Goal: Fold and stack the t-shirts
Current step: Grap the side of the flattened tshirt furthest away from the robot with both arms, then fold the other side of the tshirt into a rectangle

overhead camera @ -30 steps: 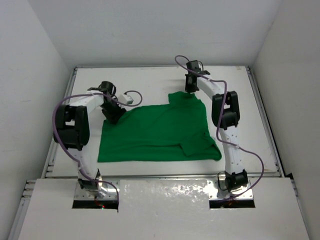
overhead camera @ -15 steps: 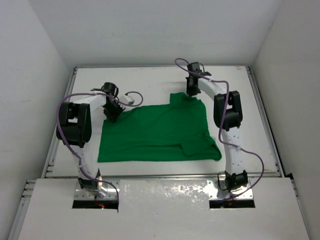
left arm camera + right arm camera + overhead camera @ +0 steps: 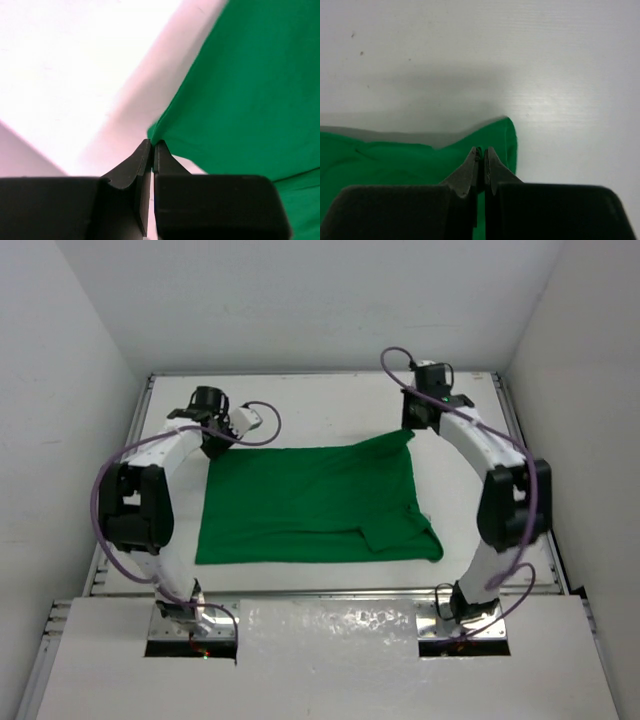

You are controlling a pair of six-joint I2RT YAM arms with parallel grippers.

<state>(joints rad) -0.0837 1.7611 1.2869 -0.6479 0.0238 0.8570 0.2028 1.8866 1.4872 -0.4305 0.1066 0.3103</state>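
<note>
Left gripper and right gripper pinch the far corners of the t-shirt, fingers clamped on cloth; carrying both nearward, level and together, should land the fold square.

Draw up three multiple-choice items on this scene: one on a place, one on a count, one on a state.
1. Where does the right pincer grip the green t-shirt? A. near left corner B. middle C. far right corner
2. How many t-shirts lie on the table? A. three B. one C. two
3. The left pincer is: A. shut on the shirt's edge B. wide open C. out of view
Answers: 1 C, the top view shows it at that corner. 2 B, only one green cloth shows. 3 A, its wrist view shows the fingers closed on cloth.
</note>
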